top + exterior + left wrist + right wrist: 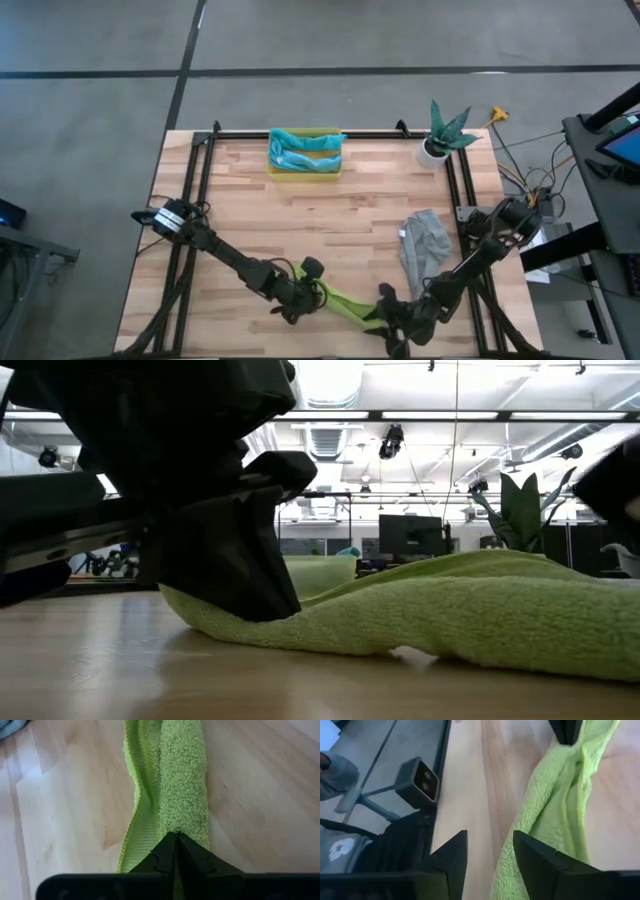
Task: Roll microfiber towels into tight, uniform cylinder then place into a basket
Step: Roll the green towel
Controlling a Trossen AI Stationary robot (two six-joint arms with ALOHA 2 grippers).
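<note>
At about 7 o'clock on the worktop [330,215] the left gripper [303,293] has its jaws pinched shut on one end of the lime towel [345,303], apparently to anchor that end so the cloth stays stretched in a narrow folded strip. The strip runs along the near edge toward 5 o'clock, where the right gripper [489,852] stands with jaws parted, the towel's other end lying beside one finger rather than clamped; I judge it is either letting go or setting up a fresh hold for rolling. The grey towel [424,245] lies crumpled at 4 o'clock, waiting its turn. At 12 o'clock the basket [303,170] holds teal and light blue towels, parked clear of the working area. A plant pot [436,150] sits at 1 o'clock.
</note>
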